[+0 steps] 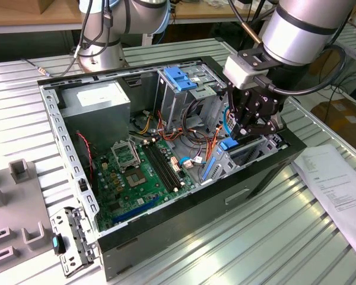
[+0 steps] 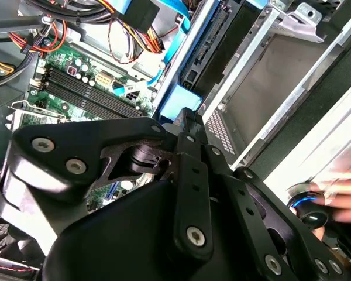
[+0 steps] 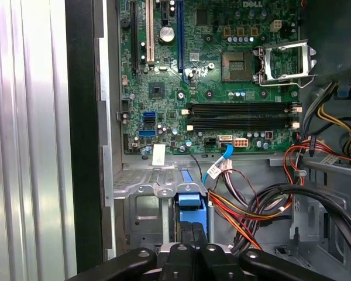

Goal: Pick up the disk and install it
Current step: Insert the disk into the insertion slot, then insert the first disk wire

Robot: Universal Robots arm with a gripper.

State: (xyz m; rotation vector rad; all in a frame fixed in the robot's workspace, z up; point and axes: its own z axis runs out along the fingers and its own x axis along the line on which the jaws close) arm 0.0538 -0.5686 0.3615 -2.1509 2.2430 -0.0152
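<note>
The motherboard (image 1: pixel 136 172) and a cable tangle (image 1: pixel 196 145) lie off to one side of the disk (image 1: pixel 228 144), which stands on edge in its bay directly under the gripper (image 1: pixel 240 133). The fingers are clenched together at its blue frame. A skewed push could jam the frame or pinch nearby wires.

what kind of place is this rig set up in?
Likely a robotics lab or workshop: an opened PC case sits on a ribbed metal table, and the robot arm's base stands on the same table.
</note>
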